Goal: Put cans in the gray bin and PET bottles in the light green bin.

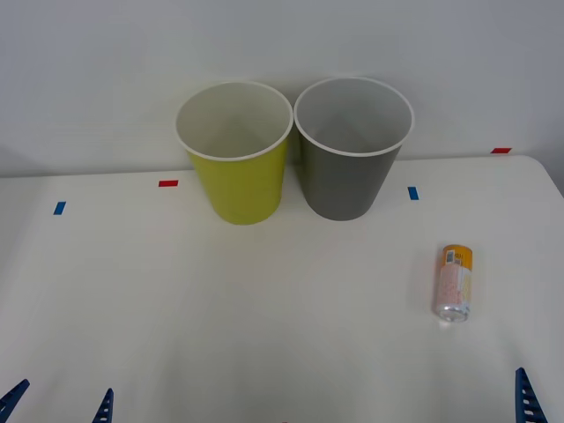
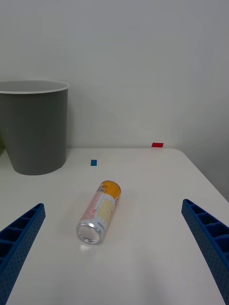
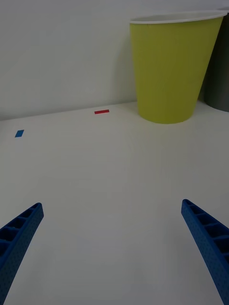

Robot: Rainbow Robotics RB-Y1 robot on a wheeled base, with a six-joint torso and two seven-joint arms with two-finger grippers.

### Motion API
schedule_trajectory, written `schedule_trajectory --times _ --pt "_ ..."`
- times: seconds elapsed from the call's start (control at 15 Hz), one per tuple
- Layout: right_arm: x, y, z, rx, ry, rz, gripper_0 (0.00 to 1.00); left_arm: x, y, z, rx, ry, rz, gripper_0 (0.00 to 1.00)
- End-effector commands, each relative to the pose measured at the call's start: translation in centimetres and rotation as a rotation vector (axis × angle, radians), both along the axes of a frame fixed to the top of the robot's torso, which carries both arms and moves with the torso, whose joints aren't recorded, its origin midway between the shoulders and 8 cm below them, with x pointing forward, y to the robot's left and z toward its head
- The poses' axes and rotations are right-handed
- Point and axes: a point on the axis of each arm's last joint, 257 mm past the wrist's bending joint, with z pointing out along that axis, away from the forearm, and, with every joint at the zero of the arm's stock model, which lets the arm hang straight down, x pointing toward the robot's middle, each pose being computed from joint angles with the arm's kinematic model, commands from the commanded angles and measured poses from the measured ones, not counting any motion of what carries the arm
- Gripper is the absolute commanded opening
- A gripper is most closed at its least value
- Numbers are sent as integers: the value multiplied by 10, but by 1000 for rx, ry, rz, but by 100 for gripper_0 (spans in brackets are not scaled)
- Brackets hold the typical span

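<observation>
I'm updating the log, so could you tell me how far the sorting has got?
Nothing looks done yet: what shows of the gray bin and the light green bin holds nothing. The can lies on its side on the table, untouched. The right gripper is open just short of it; the left gripper is open over bare table. The can must go in the gray bin.

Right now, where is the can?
In the front view the can lies on its side on the table's right part, in front of and right of the gray bin, just ahead of the right claw.
</observation>
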Motion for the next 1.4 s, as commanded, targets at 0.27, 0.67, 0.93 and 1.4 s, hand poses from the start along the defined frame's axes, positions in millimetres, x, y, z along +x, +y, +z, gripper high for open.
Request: schedule_trajectory --times 0.27,0.67,0.93,1.4 --pt "0 0 0 0 0 0 100 0 0 0 0 0 0 100" --pt "0 0 0 0 0 0 100 0 0 0 0 0 0 100" --pt "0 0 0 0 0 0 100 0 0 0 0 0 0 100" --pt "0 0 0 0 0 0 100 0 0 0 0 0 0 100"
